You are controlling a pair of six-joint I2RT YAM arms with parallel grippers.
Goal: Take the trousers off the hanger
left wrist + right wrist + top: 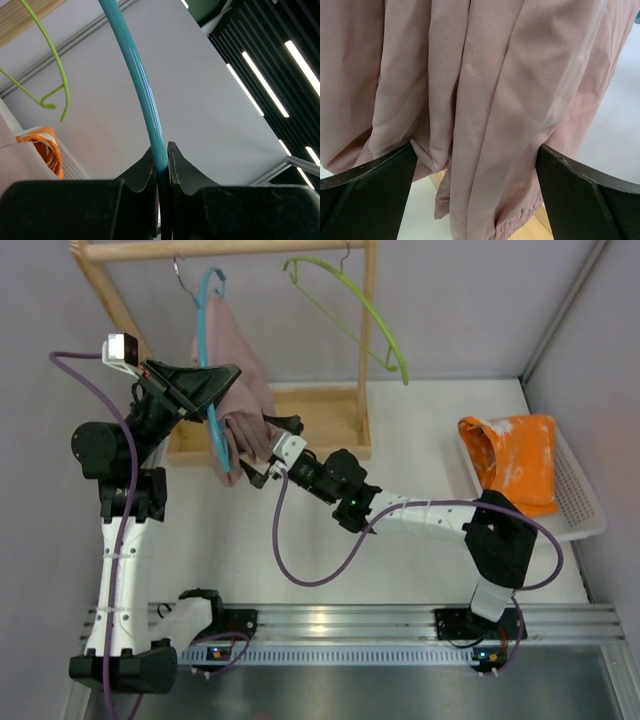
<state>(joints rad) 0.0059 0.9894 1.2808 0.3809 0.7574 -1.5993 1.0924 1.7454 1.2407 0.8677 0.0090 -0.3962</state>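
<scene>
The dusty pink trousers [235, 370] hang over a teal hanger [212, 350] on the wooden rack. My left gripper [215, 382] is shut on the teal hanger's rod [145, 90], pinched between its fingertips [177, 160]. My right gripper [268, 448] is open at the lower part of the pink trousers [485, 100]. The cloth hangs between its two fingers [375, 185], which stand wide apart on either side. The orange trousers [512, 460] with a white pattern lie in a white basket at the right, and show in the left wrist view [45, 150].
An empty green hanger [350, 305] hangs on the wooden rack [340, 415] beside the teal one. The white basket [585, 510] stands by the right wall. Purple cables loop from both arms over the table.
</scene>
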